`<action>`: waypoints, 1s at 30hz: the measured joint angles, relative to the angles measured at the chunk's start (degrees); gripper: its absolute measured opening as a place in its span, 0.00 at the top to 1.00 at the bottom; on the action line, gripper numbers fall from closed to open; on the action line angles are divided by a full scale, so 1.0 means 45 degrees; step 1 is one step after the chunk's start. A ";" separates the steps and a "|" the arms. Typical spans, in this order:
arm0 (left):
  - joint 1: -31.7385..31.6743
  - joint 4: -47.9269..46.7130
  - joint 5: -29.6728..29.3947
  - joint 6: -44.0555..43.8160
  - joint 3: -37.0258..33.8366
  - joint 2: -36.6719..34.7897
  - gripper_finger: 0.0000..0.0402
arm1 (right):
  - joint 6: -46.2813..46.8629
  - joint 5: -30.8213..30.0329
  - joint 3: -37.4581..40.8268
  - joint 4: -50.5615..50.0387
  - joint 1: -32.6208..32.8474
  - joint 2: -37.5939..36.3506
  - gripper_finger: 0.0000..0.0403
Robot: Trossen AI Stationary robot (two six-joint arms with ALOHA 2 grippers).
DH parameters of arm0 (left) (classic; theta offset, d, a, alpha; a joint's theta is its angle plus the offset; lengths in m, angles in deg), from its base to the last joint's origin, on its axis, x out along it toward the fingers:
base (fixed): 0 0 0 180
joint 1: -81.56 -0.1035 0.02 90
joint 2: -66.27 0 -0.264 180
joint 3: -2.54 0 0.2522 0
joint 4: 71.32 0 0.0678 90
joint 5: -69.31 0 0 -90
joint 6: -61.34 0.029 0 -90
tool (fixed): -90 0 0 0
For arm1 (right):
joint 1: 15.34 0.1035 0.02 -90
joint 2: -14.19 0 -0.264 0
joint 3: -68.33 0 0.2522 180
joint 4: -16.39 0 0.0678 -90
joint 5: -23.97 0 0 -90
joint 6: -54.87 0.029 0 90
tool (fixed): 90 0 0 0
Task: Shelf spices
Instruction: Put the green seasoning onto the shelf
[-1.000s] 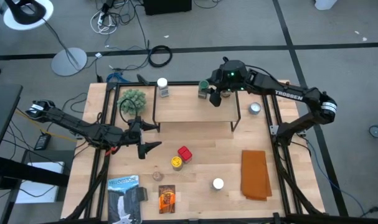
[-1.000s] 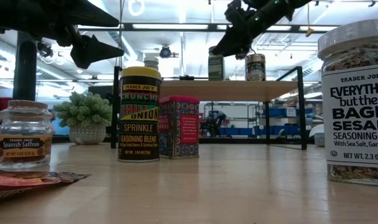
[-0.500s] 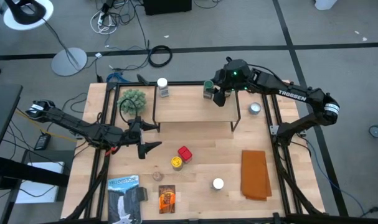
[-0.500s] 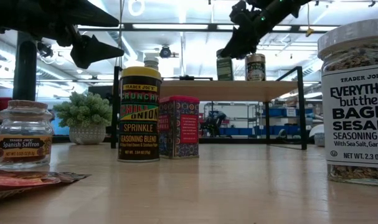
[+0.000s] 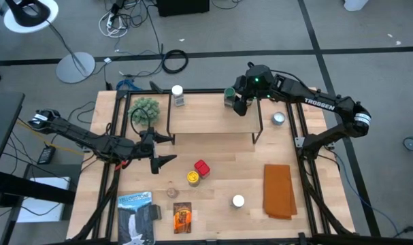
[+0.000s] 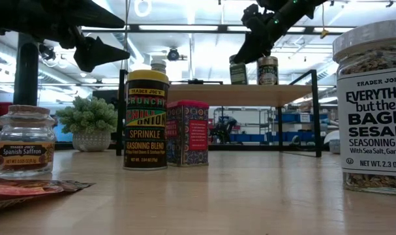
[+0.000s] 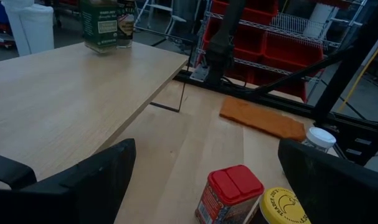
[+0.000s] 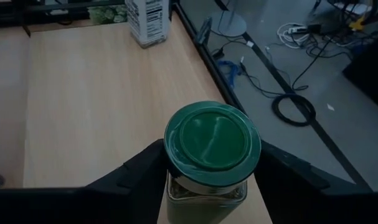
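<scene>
green-lid jar (image 8: pixel 212 149) now upright at shelf (image 5: pixel 206 117) back edge | right claw (image 5: pixel 237 103) grips it; left claw (image 5: pixel 162 150) wide, unmoved

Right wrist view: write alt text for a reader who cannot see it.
A green-lidded spice jar stands between the right gripper's dark jaws, near the back edge of the shelf's wooden board. Farther along stands a white-labelled jar.

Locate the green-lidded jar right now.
In the high view, the green-lidded jar stands on the shelf at its far right corner, between the fingers of the right claw.
</scene>
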 joint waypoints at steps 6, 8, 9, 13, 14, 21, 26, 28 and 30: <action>0.0001 0.0003 0.0000 0.0000 0.0000 0.0000 0.01 | -0.0287 -0.0274 0.0000 0.0491 0.0005 0.0005 0.44; 0.0002 0.0003 0.0000 0.0000 0.0000 0.0002 0.01 | -0.0291 -0.0265 0.0000 0.0689 0.0005 0.0005 0.44; 0.0003 0.0003 0.0000 0.0000 0.0000 0.0002 0.01 | -0.0291 -0.0265 0.0000 0.0709 0.0005 0.0005 0.44; 0.0000 0.0003 0.0000 0.0000 0.0000 0.0000 0.01 | -0.0204 -0.0178 0.0000 0.0631 0.0005 0.0005 0.44; 0.0005 0.0003 0.0000 0.0000 0.0000 0.0000 0.01 | -0.0199 -0.0160 0.0000 0.0631 0.0005 0.0005 0.44; 0.0003 0.0003 0.0000 0.0000 0.0000 0.0000 0.01 | -0.0189 -0.0154 0.0000 0.0558 0.0005 0.0005 0.44; 0.0005 -0.0002 0.0000 0.0000 0.0000 0.0000 0.01 | -0.0030 -0.0149 0.0005 0.0558 0.0005 0.0007 0.43; 0.0002 0.0003 0.0000 0.0000 0.0000 0.0000 0.01 | 0.0124 -0.0143 0.0005 0.0553 0.0005 0.0005 0.43; 0.0000 0.0003 0.0000 0.0000 0.0000 0.0000 0.01 | 0.0136 -0.0139 0.0005 0.0524 0.0005 0.0005 0.43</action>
